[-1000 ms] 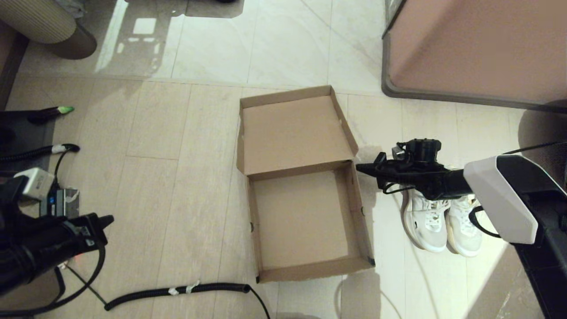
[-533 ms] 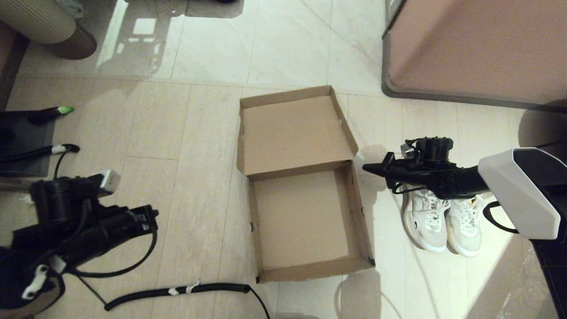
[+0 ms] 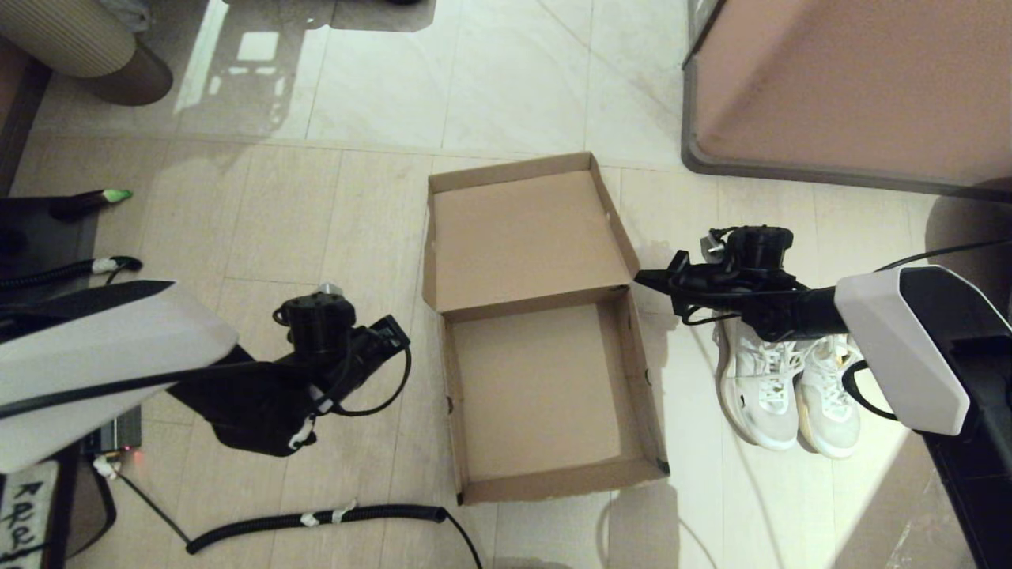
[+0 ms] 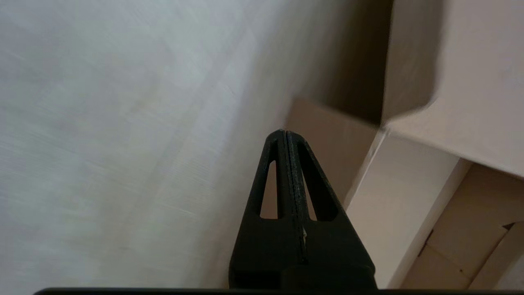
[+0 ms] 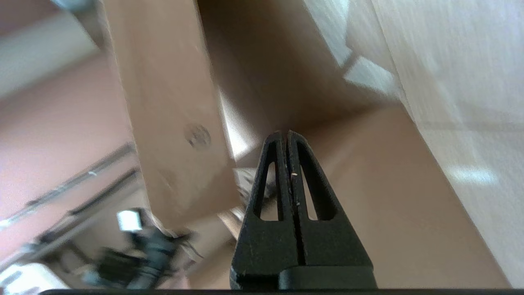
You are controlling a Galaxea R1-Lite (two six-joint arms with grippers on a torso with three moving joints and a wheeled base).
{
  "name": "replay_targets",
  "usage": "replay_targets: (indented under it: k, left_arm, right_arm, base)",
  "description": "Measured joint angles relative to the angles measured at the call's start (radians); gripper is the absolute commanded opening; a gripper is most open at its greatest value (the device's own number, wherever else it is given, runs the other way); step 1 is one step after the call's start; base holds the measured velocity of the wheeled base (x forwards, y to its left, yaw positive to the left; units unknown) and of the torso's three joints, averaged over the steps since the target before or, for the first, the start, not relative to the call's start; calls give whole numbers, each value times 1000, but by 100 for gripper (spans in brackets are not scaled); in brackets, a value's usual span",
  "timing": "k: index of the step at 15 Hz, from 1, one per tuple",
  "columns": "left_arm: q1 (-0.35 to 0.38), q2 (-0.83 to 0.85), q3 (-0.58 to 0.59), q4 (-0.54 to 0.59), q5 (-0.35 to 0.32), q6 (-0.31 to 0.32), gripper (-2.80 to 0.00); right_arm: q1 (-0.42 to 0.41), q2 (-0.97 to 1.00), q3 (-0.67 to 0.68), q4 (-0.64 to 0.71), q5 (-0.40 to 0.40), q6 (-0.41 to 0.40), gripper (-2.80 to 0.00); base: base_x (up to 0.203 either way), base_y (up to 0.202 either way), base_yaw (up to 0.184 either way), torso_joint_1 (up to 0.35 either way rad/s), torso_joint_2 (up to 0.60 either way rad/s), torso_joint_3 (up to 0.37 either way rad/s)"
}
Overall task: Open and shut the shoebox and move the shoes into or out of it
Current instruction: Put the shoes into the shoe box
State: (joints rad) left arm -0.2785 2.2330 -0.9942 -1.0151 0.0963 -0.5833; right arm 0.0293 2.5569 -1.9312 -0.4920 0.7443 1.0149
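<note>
The shoebox lies open on the floor, its inside bare and its lid folded back on the far side. The white shoes stand side by side on the floor right of the box, partly under my right arm. My right gripper is shut and empty, its tip just off the lid's right edge near the hinge corner; cardboard fills the right wrist view around the gripper. My left gripper is shut and empty, a little left of the box, with cardboard ahead of the gripper.
A large pinkish-brown panel with a grey rim stands at the far right. A black corrugated cable lies on the floor near the box's front left corner. A ribbed beige object and a dark mat sit at the left.
My left arm has swung in from the lower left toward the box's left side. My right gripper has shifted slightly left and farther away, toward the lid's corner.
</note>
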Motion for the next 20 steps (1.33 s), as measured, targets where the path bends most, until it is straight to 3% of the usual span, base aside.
replay_targets:
  k: [8, 13, 17, 20]
  left_arm:
    - [-63, 193, -185, 2, 27, -35, -280]
    - [-84, 240, -306, 72, 42, -76, -280]
    - [-93, 266, -441, 145, 42, -82, -280]
    - [-113, 286, -483, 161, 42, -82, -280]
  right_arm:
    - [50, 74, -33, -65, 14, 39, -280]
    - [49, 79, -27, -55, 57, 39, -280]
    - [18, 21, 109, -28, 64, 20, -280]
    - [-34, -41, 241, -28, 64, -83, -280]
  base:
    - [0, 0, 0, 0, 0, 0]
    - [0, 0, 0, 0, 0, 0]
    - [0, 0, 0, 0, 0, 0]
    - [0, 0, 0, 0, 0, 0]
